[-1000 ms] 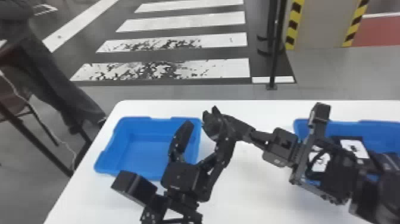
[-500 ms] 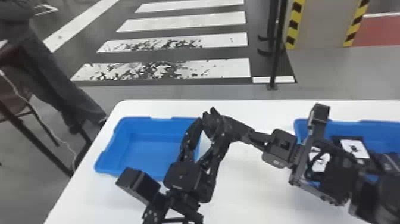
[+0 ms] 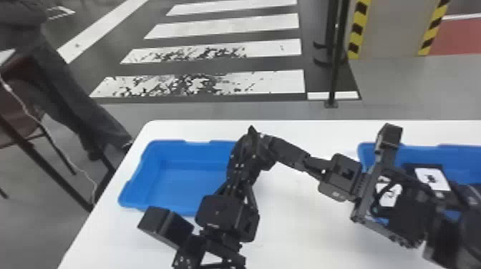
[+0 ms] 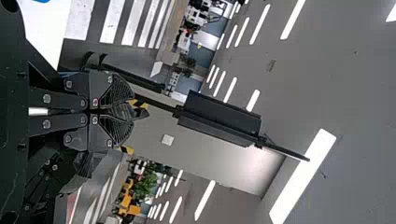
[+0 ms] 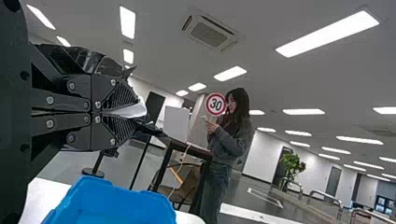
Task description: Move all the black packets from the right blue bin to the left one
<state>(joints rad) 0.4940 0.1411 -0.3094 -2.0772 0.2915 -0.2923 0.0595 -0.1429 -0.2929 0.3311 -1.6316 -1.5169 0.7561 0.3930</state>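
Change: left hand [image 4: 130,112] just closed. Its fingers stood apart a second ago, narrowed after that, now together. Right arm has barely shifted over the same stretch. The two hands meet near the right-hand edge of the left bin [image 3: 182,179], up above the worktop [image 3: 304,225].

Right hand [image 5: 130,113]: narrow, pinching what I read as a black packet [image 5: 123,110], pale strip showing between the tips. Left hand: narrow too, dark bit between the tips, most likely the same packet; how much it has caught, I can't tell.

So this looks like a handover, getting the packet across to the arm on the left bin's side. More packets [image 3: 433,179] lie in the right bin [image 3: 454,155], well to the right of the left bin, so plenty left to do.

Next should be: right hand lets go, left hand carries the packet over the left bin and drops it. Risk: right opens before left has a firm bite and the packet slips; or both pull and it bends or tears.
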